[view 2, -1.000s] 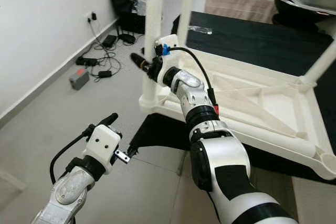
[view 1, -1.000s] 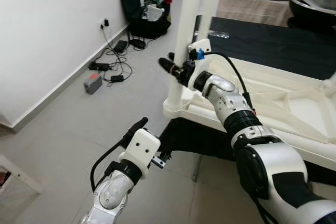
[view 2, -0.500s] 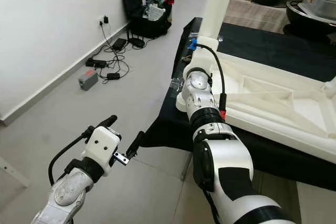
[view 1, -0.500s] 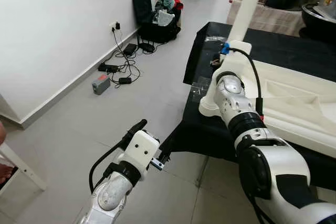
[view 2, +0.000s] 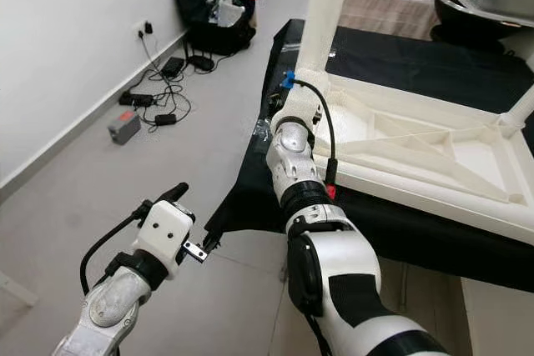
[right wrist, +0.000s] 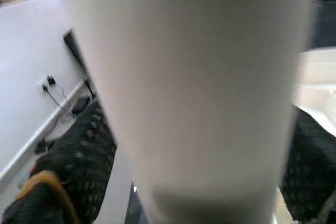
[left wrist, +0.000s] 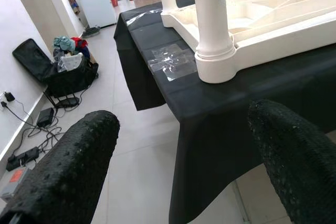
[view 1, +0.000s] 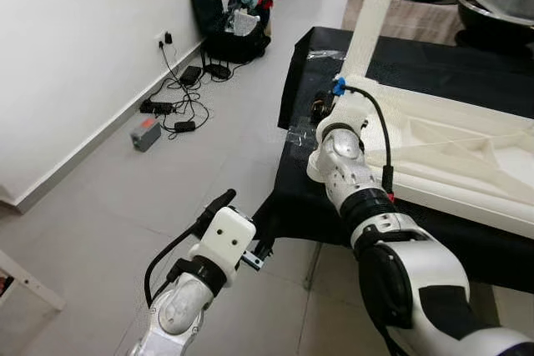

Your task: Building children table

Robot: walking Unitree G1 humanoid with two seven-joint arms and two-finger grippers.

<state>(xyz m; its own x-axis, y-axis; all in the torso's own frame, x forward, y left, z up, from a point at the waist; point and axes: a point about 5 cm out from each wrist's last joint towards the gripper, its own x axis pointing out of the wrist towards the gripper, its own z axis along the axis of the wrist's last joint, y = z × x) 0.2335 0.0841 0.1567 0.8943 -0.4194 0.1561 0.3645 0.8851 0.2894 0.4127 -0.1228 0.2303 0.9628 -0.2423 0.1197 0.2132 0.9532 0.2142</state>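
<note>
The white plastic children's table lies upside down on a black cloth. Its near-left leg stands upright in the corner socket. My right gripper is at the base of that leg. In the right wrist view the leg sits between the two black fingers, and the gripper is open around it. My left gripper hangs open and holds nothing, low over the floor in front of the cloth's edge, with its fingers wide apart.
A black bag with clothes leans on the left wall, with cables and a power strip and a small red-grey box on the grey floor. A clear plastic bag lies on the cloth. A dark pot stands at the back right.
The camera has shifted. The table's near corner hung past the cloth's edge a second ago and now rests on the cloth. My right gripper stayed at the leg; the left arm barely moved.
</note>
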